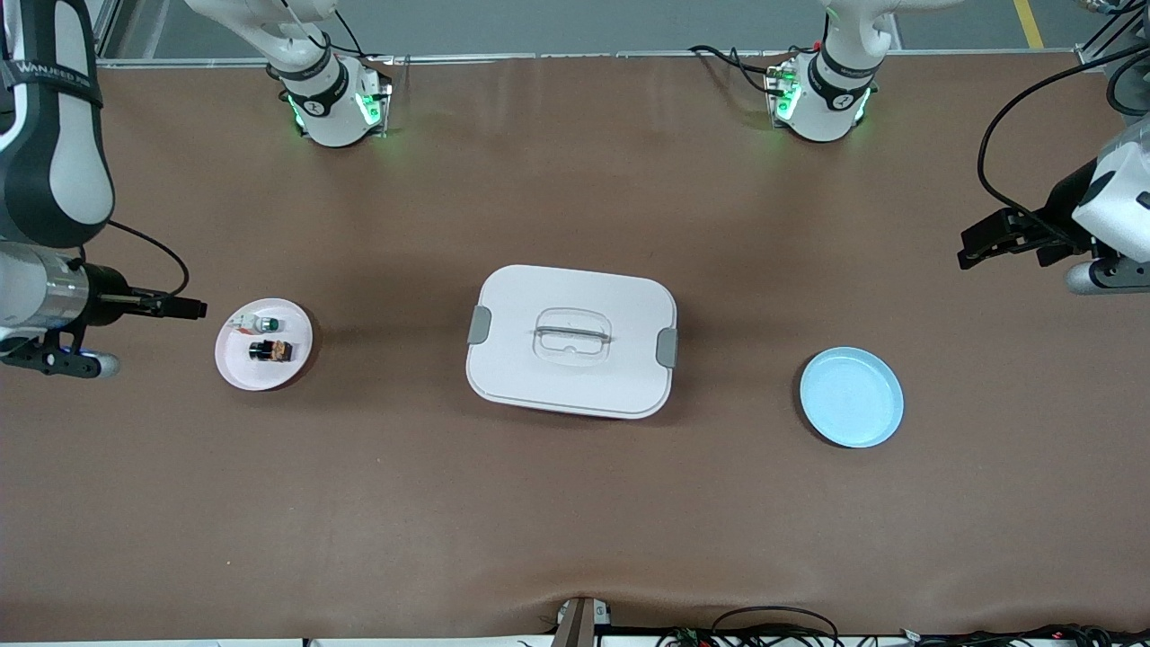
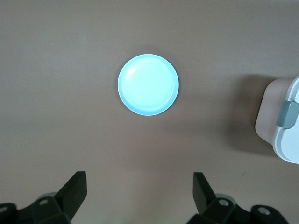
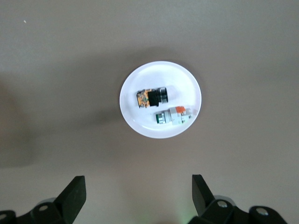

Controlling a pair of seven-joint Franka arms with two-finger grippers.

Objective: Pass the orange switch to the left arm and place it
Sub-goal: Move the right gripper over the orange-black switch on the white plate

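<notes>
The orange switch (image 1: pixel 271 350) lies on its side on a small white plate (image 1: pixel 235 368) toward the right arm's end of the table. In the right wrist view the orange switch (image 3: pixel 152 97) shows from above on the plate (image 3: pixel 182 84). My right gripper (image 1: pixel 193 308) hangs high over the table beside that plate, open and empty (image 3: pixel 138 196). The white box (image 1: pixel 571 340) stands shut at the table's middle. My left gripper (image 1: pixel 975 247) hangs high over the left arm's end, open and empty (image 2: pixel 139 193).
A white switch with a green cap (image 1: pixel 262 323) lies on the same plate, beside the orange one (image 3: pixel 173 115). An empty light-blue plate (image 1: pixel 851 396) sits between the box and the left arm's end (image 2: pixel 148 84). The box's corner (image 2: pixel 285 135) shows in the left wrist view.
</notes>
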